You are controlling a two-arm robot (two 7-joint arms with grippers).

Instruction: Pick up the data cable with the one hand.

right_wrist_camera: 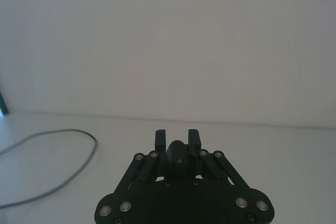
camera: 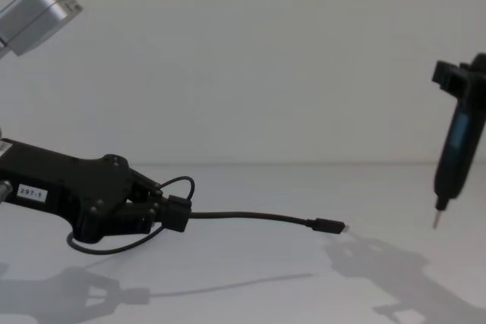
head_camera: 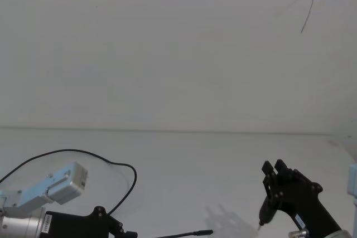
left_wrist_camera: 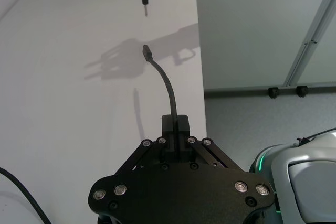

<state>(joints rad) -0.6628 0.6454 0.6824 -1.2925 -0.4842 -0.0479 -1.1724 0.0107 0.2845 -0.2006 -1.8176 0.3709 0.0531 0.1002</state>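
**Head view:** the left claw, low at the left edge, is clamped on the data cable. The cable's slack loops across the table behind it.

**Left wrist view:** the fingers pinch the cable by its thin cord, well back from the plug. The cord arches forward to the tiny flat plug.

**Right wrist view:** the right claw is closed around a pen-like tool.

**Chest view:** the cable's free end juts rightward in the air, above its shadow on the table. The tool hangs tip down, well apart from the cable.
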